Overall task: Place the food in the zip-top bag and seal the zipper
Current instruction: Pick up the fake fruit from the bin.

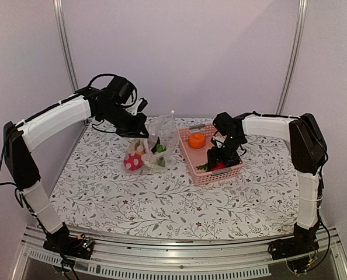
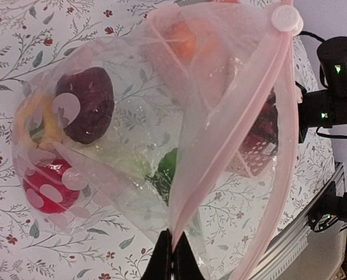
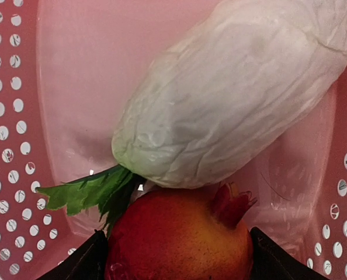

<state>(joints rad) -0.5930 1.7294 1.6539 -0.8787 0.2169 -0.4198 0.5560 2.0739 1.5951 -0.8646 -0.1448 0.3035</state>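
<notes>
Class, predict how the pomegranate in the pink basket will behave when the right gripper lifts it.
The pomegranate looks round and smooth, so it may slip or roll between the flanking fingers of the right gripper. Its undented skin suggests it is stiff. The white vegetable resting against it may shift.

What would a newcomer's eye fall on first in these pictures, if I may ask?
The clear bag, pinched up by the left gripper over the middle of the table, holds a round red food. In the pink basket beside it, the right gripper is closing around a pomegranate beside a white radish.
</notes>
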